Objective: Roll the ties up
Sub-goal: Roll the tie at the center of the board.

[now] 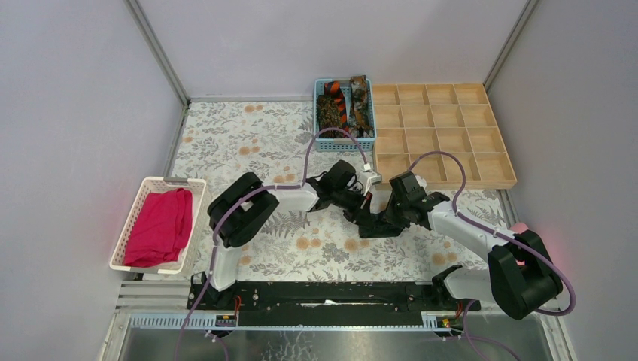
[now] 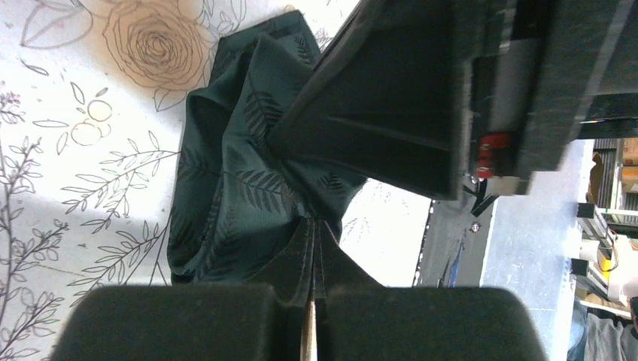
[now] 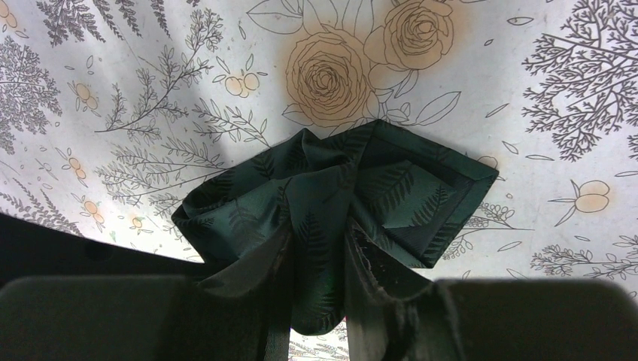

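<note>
The black-green tie (image 3: 406,188), with a faint fern pattern, lies bunched and folded on the floral tablecloth at the middle of the table. My right gripper (image 3: 317,242) is shut on a fold of it, with fabric pinched between the fingers. My left gripper (image 2: 314,226) faces it and is shut on the tie's (image 2: 226,195) near edge at its fingertips. Both grippers meet over the tie in the top view, left (image 1: 361,201) and right (image 1: 376,219). An orange-and-black striped tie (image 1: 340,105) and mottled brown ties (image 1: 360,101) lie in the blue basket (image 1: 319,113).
A wooden tray (image 1: 444,179) with several compartments sits at the back right, next to the blue basket. A white basket (image 1: 137,214) holding a magenta cloth (image 1: 159,226) stands at the left edge. The right gripper's black body (image 2: 391,98) fills the upper right of the left wrist view.
</note>
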You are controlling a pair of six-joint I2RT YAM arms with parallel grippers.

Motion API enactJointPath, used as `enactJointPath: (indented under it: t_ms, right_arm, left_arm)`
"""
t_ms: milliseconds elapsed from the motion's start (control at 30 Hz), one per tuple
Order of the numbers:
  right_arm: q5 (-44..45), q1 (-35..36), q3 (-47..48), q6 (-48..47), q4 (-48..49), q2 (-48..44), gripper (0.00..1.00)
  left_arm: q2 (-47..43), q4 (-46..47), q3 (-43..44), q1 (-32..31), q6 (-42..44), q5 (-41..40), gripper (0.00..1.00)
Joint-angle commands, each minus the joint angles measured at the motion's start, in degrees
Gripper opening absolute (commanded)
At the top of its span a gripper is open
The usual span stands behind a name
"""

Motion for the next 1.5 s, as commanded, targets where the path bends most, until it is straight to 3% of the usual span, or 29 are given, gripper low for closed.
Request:
enactJointPath:
  t_ms: [0, 100, 233, 367, 700, 900, 1100, 1200, 1467]
  right_arm:
    - [4.86, -0.45, 0.88, -1.50, -4.62, -0.35, 0.32]
    - [6.14, -0.46, 1.43, -1.72, -5.89, -0.74, 0.34]
    - [9.97, -0.46, 2.96, -1.82, -9.12, -2.27, 0.47]
    - [12.23, -0.43, 4.34, -2.35, -11.83, -3.80, 0.52]
    - [15.28, -0.46, 4.48, -3.34, -13.30, -6.61, 0.49]
    - [13.94, -0.44, 2.64, -2.92, -11.19, -3.19, 0.40]
    - [10.32, -0.43, 0.23, -1.30, -5.47, -3.52, 0.41]
    - [10.95, -0.49, 1.27, -1.28, -6.52, -1.95, 0.51]
    - [10.10, -0.44, 1.17, -0.88, -6.52, -1.46, 0.52]
  left_arm:
    - [3.07, -1.57, 2.64, -0.52, 1.29, -2.70, 0.00]
    - [3.98, -2.12, 3.34, -0.52, 1.56, -3.27, 0.00]
    - [4.40, -2.36, 3.65, -0.49, 1.71, -3.35, 0.00]
    - [4.91, -2.82, 3.91, -0.55, 1.81, -3.75, 0.00]
    - [4.69, -3.73, 6.17, -0.52, 1.46, -3.98, 0.00]
    - [1.48, -5.41, 8.33, -0.47, 1.89, -4.54, 0.00]
    - [0.19, -5.59, 9.19, -0.52, 2.53, -5.52, 0.00]
    - [1.17, -4.64, 10.31, -0.52, 1.95, -5.16, 0.00]
    - [5.90, -2.13, 14.00, -0.52, -0.52, -1.46, 0.00]
